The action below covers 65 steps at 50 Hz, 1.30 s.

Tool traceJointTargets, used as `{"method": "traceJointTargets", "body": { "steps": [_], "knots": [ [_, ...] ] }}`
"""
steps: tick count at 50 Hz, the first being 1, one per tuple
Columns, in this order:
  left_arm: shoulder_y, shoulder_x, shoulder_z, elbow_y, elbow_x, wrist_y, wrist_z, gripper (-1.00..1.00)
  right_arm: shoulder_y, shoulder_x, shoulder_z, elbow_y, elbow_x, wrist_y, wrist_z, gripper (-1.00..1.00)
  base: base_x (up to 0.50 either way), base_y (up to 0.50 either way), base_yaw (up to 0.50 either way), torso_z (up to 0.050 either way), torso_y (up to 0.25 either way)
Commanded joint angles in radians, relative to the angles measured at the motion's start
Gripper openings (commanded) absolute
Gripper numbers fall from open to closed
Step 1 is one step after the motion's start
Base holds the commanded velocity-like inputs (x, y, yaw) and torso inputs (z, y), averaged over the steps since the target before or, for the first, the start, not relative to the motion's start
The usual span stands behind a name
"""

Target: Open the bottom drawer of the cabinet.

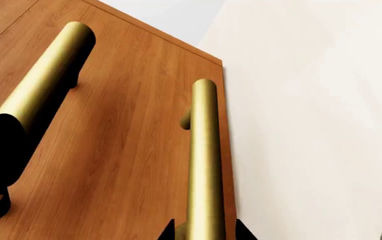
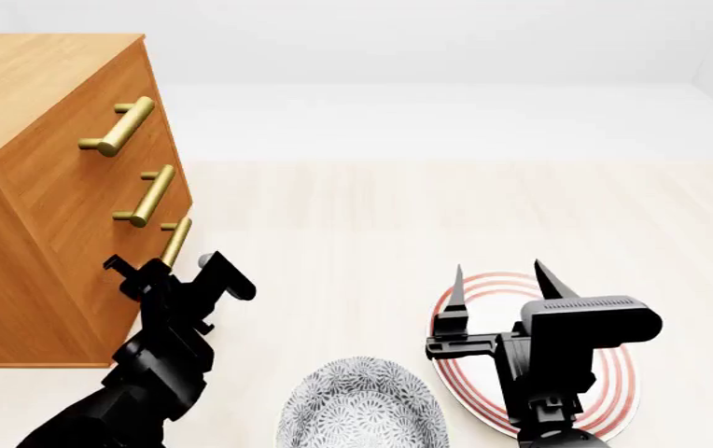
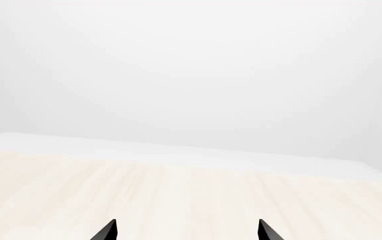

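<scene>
Already straddling the bottom drawer's handle (image 1: pixel 203 165) low on the cabinet (image 2: pixel 46 233) with left gripper (image 2: pixel 180 271) fingers closed, clamped; risks slipping off on pulling, or snagging the middle handle (image 2: pixel 145 196) just above

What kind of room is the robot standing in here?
Probably a bare simulated home-like room, not a real one: a wooden cabinet with three brass-handled drawers stands on a pale floor, with a patterned bowl and a red-ringed plate lying near blank white walls.
</scene>
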Motion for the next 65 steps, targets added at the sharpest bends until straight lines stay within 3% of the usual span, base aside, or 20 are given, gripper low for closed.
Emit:
{"method": "traceJointTargets", "body": {
  "steps": [1, 17, 25, 40, 65],
  "knots": [
    [0.002, -0.008, -0.008, -0.005, 0.044, -0.015, -0.004, -1.00, 0.003, 0.005, -0.004, -0.003, 0.005, 0.004, 0.007, 1.00, 0.00, 0.00, 0.00, 0.000, 0.000],
    [-0.020, 0.058, 0.017, 0.007, 0.049, -0.041, 0.027, -1.00, 0.013, 0.012, -0.012, -0.007, 0.011, 0.012, 0.014, 1.00, 0.00, 0.00, 0.00, 0.000, 0.001],
    [0.055, -0.008, 0.004, 0.331, 0.031, -0.254, 0.033, -1.00, 0.007, 0.016, -0.013, -0.006, 0.015, 0.003, 0.018, 1.00, 0.00, 0.00, 0.00, 0.000, 0.001],
    [0.095, -0.022, 0.016, 0.516, 0.031, -0.376, 0.036, -1.00, 0.006, 0.021, -0.017, 0.000, 0.022, -0.007, 0.024, 1.00, 0.00, 0.00, 0.00, 0.000, 0.001],
    [0.086, 0.031, 0.055, 0.590, 0.041, -0.454, 0.049, -1.00, 0.004, 0.035, -0.018, -0.013, 0.035, -0.006, 0.036, 1.00, 0.00, 0.00, 0.00, 0.001, 0.003]
  ]
}}
